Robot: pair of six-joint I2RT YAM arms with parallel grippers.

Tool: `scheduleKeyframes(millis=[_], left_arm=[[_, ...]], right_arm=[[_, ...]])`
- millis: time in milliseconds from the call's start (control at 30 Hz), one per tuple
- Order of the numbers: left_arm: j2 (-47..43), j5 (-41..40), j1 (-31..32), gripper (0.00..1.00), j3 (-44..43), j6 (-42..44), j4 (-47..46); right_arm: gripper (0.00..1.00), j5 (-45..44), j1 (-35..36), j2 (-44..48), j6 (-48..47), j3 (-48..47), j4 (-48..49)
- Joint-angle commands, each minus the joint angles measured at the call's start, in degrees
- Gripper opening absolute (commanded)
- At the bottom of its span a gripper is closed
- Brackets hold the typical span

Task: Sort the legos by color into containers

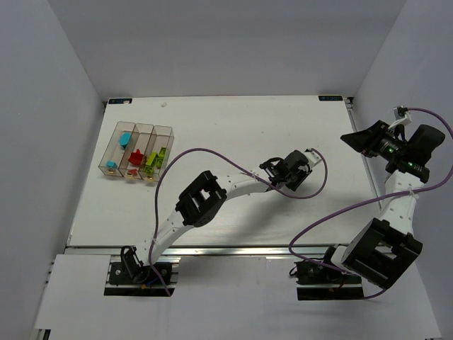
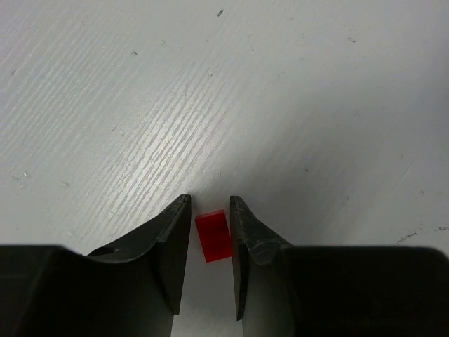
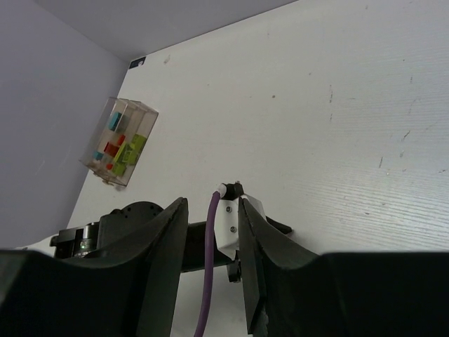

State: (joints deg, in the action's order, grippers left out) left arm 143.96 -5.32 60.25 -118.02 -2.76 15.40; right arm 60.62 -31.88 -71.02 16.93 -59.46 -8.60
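Observation:
A small red lego lies flat on the white table between the fingers of my left gripper. The jaws stand slightly apart: the brick is close against the right finger, with a thin gap on its left. From above, my left gripper is low over the table's middle right and hides that brick. The containers stand in a row at the far left, with cyan legos, red legos and green legos inside. My right gripper hangs raised at the right, open and empty.
The right wrist view looks down past my right gripper onto the left arm's purple cable and the containers by the grey left wall. Grey walls enclose the table on three sides.

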Motion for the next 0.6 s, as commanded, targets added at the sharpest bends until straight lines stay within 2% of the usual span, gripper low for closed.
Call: scheduleKeyframes(millis=[0, 300, 467, 567], left_arm=[[-1.8, -2.1, 0.4, 0.4, 1.2, 0.0, 7.8], [-3.7, -3.9, 0.4, 0.42, 4.0, -0.4, 8.5], [-3.2, -3.3, 0.4, 0.37, 3.7, -0.7, 9.2], [-3.2, -3.0, 0.4, 0.28, 3.8, -0.8, 9.6]], right_arm=[[0.41, 1.6, -0.4, 1.2, 0.9, 0.0, 2.3], [0.41, 1.5, -0.5, 1.2, 1.4, 0.2, 3.0], [0.41, 1.3, -0.5, 1.2, 1.4, 0.4, 3.2], [0.41, 1.4, -0.7, 1.2, 1.5, 0.5, 3.2]])
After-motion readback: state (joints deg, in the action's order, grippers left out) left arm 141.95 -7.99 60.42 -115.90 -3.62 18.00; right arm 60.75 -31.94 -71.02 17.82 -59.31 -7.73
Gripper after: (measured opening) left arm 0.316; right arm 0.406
